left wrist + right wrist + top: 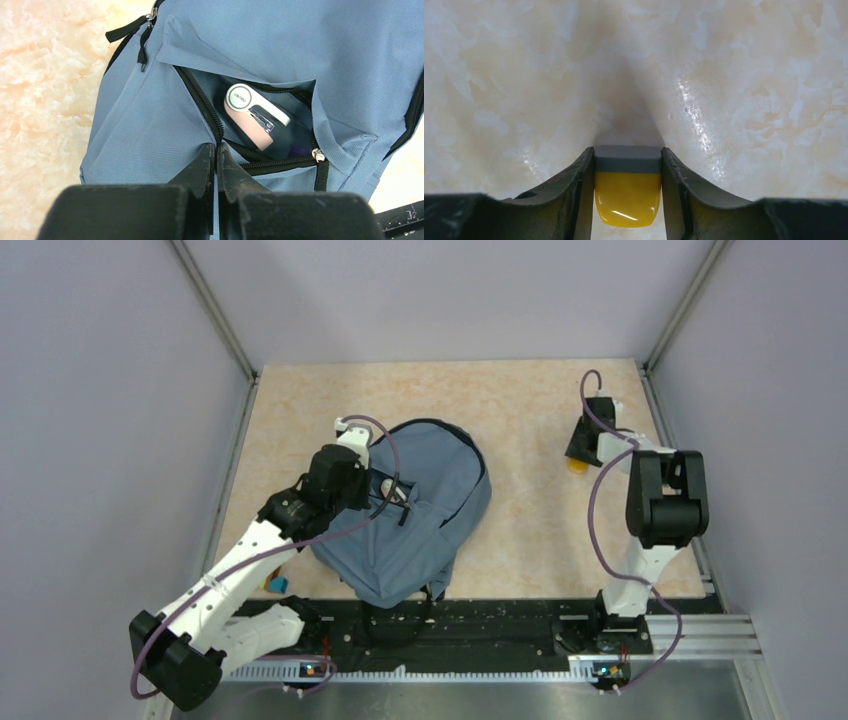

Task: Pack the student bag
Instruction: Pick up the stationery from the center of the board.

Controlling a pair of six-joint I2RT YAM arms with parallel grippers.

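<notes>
student bag (420, 530) lies flat centre-left, front pocket (295, 127) open w/ stapler (252, 122) inside, left gripper (216, 155) closed tight at its zip, right gripper (628, 154) clamps a yellow-grey block (627, 197), so you risk snagging that slack mouth & dropping it.

The left tool (381, 489) touches the student bag (440, 515); the right tool (578, 455) is over a yellow object (577, 467).

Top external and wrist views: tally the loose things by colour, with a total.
Grey-blue: 1, the student bag
Pink and white: 1, the stapler in the bag's front pocket
Purple: 1, a sliver in that pocket
Yellow and grey: 1, the block in the right gripper
Teal: 1, a small partly hidden object
Orange-yellow: 1, an object beside the teal one
Total: 6
</notes>
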